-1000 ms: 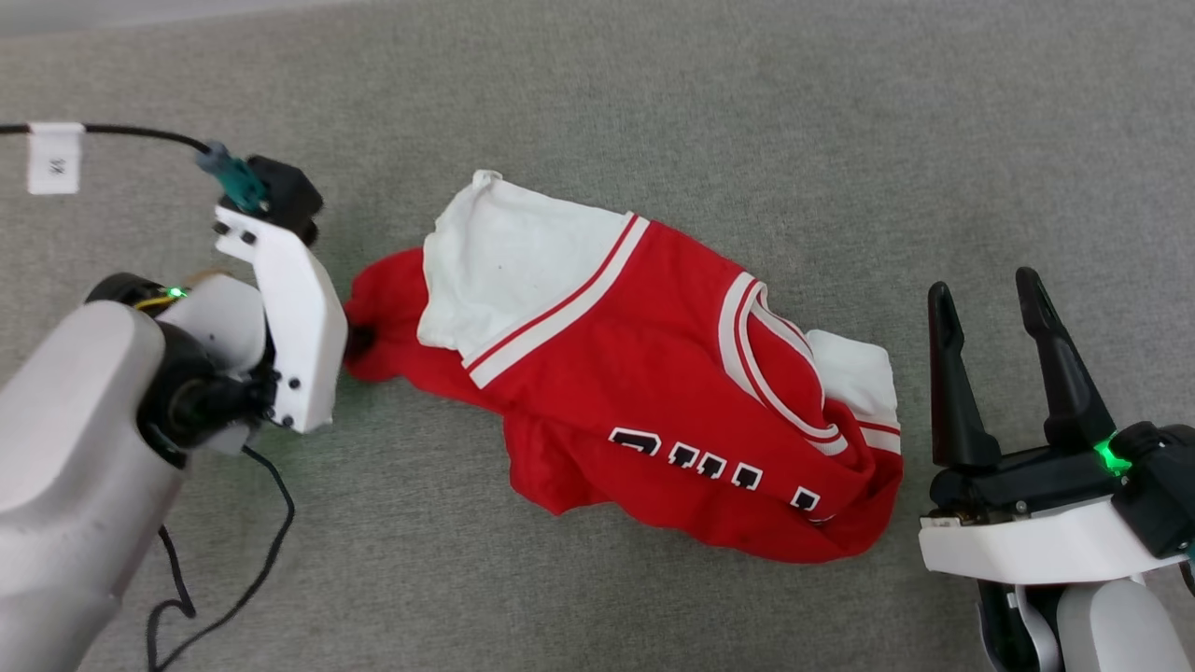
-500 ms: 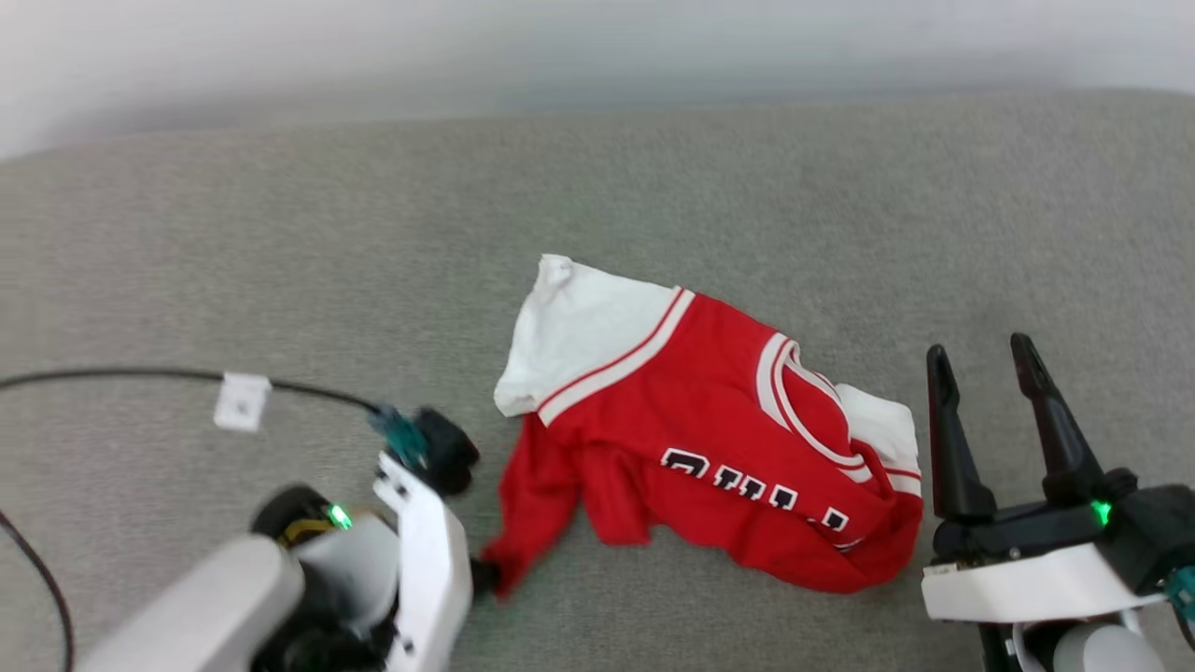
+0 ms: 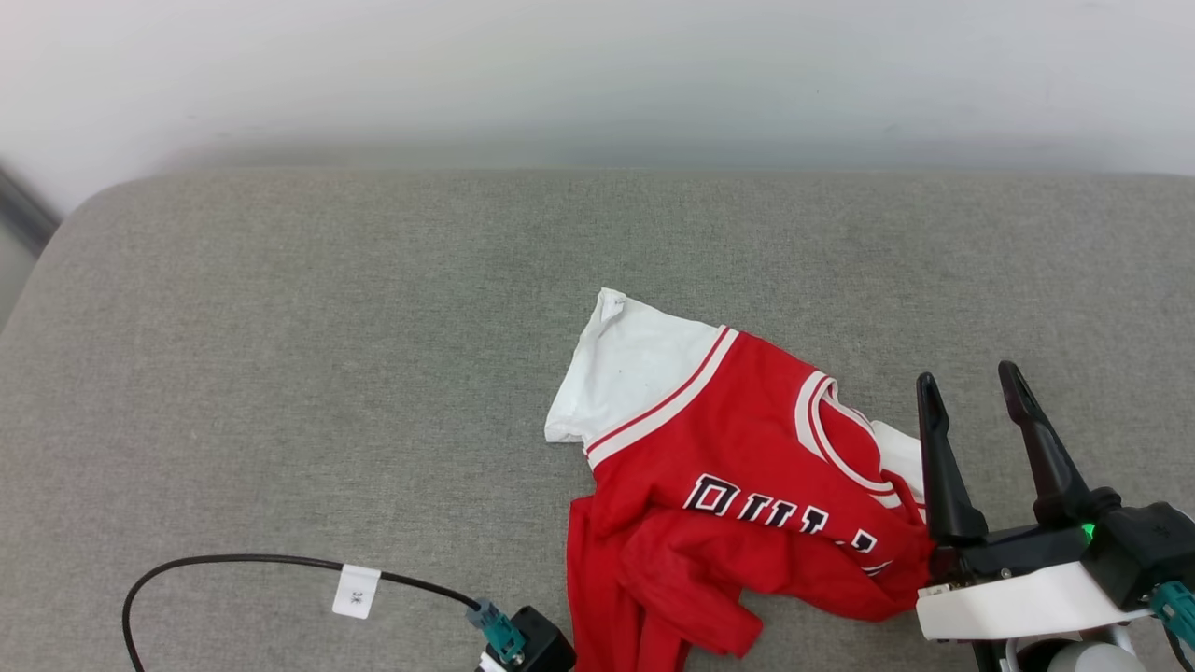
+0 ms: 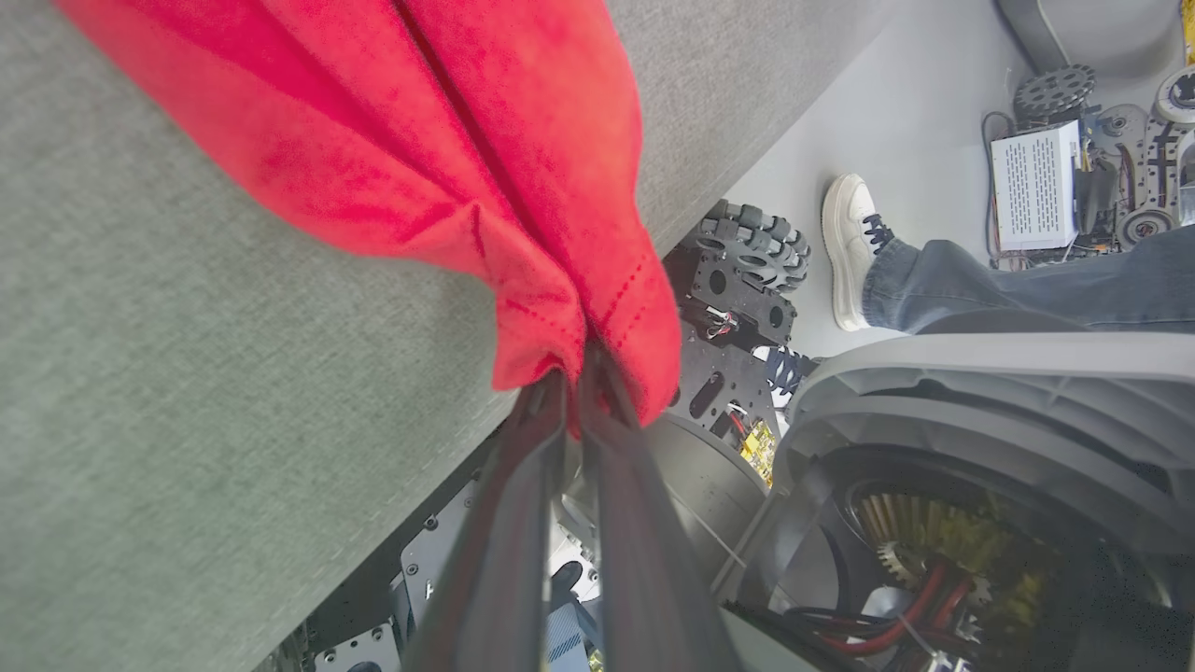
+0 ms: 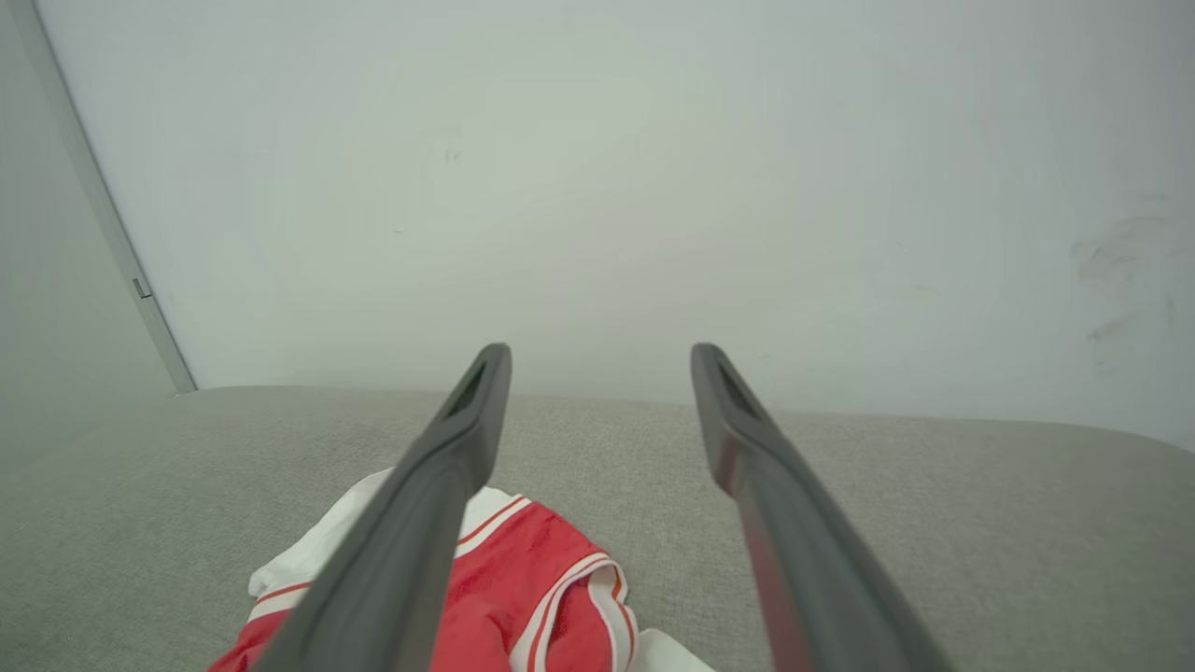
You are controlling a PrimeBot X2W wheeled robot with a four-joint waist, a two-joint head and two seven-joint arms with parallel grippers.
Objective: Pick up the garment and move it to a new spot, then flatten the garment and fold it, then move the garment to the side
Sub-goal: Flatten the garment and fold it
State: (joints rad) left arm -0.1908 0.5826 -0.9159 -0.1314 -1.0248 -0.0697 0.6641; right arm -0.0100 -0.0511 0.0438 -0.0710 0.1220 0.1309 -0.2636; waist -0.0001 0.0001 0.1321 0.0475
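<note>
A: Where is the garment (image 3: 747, 467) lying?
B: It is crumpled on the grey cushion (image 3: 280, 327), right of middle in the head view and close to the front edge. 1 white sleeve is spread toward the wall, the black letters are partly hidden, and the lower red part is bunched and drawn to the front edge.
A: Jaws?
B: The left gripper (image 4: 574, 383) is clamped on a red hem corner. Only a thin fold is pinched at the fingertips, right at the cushion edge. The right gripper (image 3: 966, 378) is spread wide with nothing held, its fingers just beside the collar end.
A: Risks to be logged?
B: 3.
1: The pinch is small, so the hem could be lost if the cloth is dragged against the rough cushion fabric.
2: The hold sits at the front edge, so the garment could be slid off by any pull toward the robot. It would fall toward the floor, where the wheeled base (image 4: 756, 245) and a person's shoe (image 4: 845, 252) are seen.
3: The black cable (image 3: 233, 558) with its white tag (image 3: 356, 590) lies near the bunched red part and could be caught and pulled along.
A: Right side?
B: The collar trim could be snagged on the open fingers if the garment is swept past them. The task is judged early: nothing is flattened or folded yet.
</note>
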